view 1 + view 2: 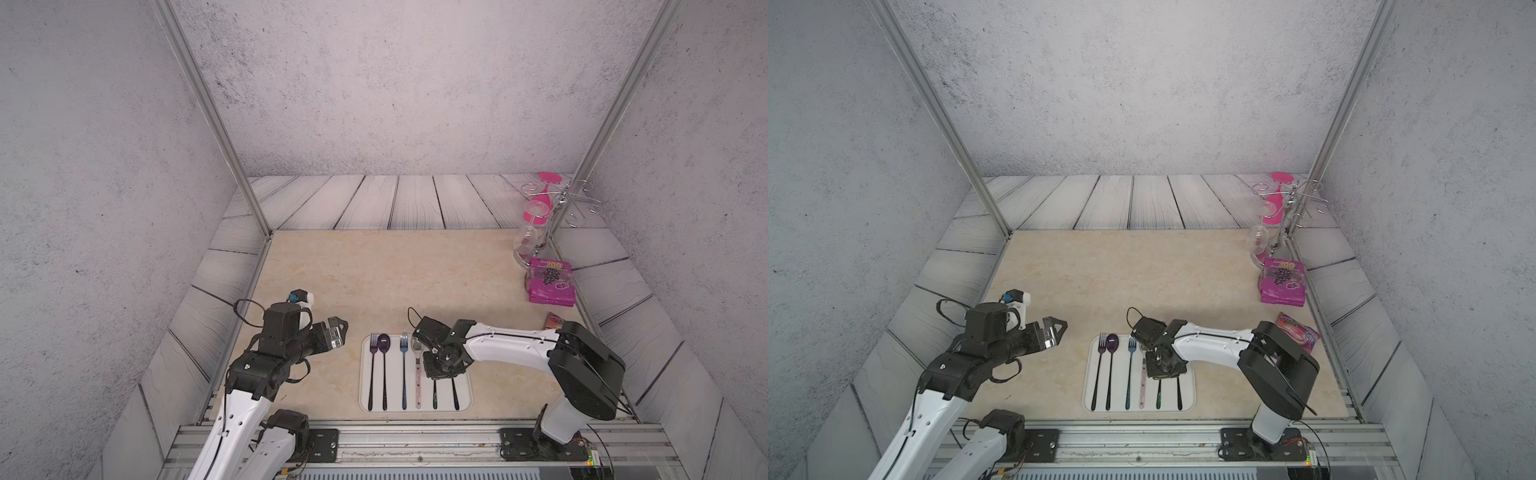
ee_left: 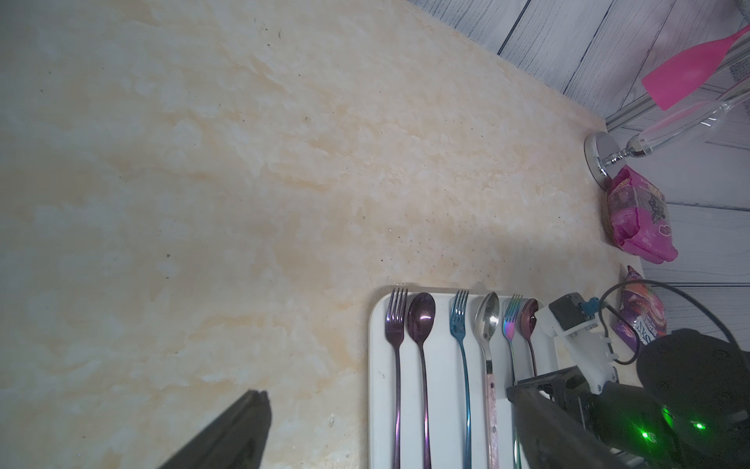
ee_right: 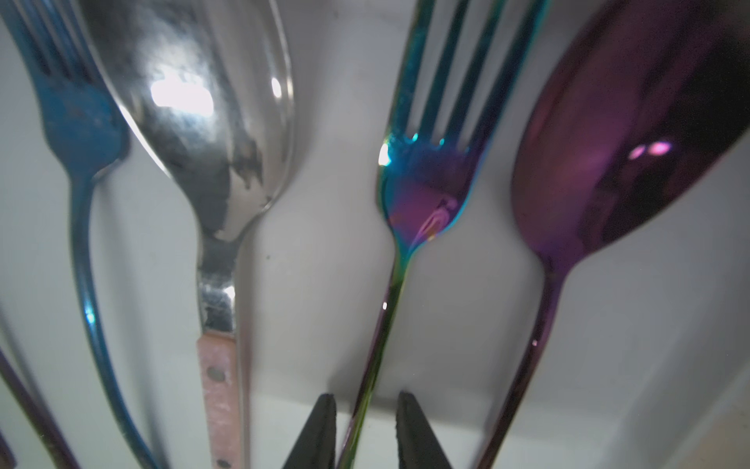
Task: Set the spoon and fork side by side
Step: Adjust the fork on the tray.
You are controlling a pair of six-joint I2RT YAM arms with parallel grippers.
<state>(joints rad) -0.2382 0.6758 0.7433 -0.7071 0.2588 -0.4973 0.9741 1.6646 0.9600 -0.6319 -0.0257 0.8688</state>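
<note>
A white tray (image 1: 466,400) near the table's front edge holds several utensils lying parallel: a purple fork (image 1: 372,365), a purple spoon (image 1: 384,345), a blue fork (image 1: 404,365), a silver spoon with a pink handle (image 1: 417,386), a rainbow fork (image 3: 422,191) and a dark purple spoon (image 3: 608,162). My right gripper (image 3: 366,406) is low over the tray. Its fingers (image 3: 324,430) straddle the rainbow fork's handle with gaps showing, so it is open. My left gripper (image 1: 336,330) hovers left of the tray, open wide with nothing in it.
A pink snack pack (image 1: 552,282) and a small candy bag (image 1: 555,321) lie at the right side. Behind them stands a wire rack with a pink glass and a clear glass (image 1: 536,212). Metal frame posts rise at the back corners.
</note>
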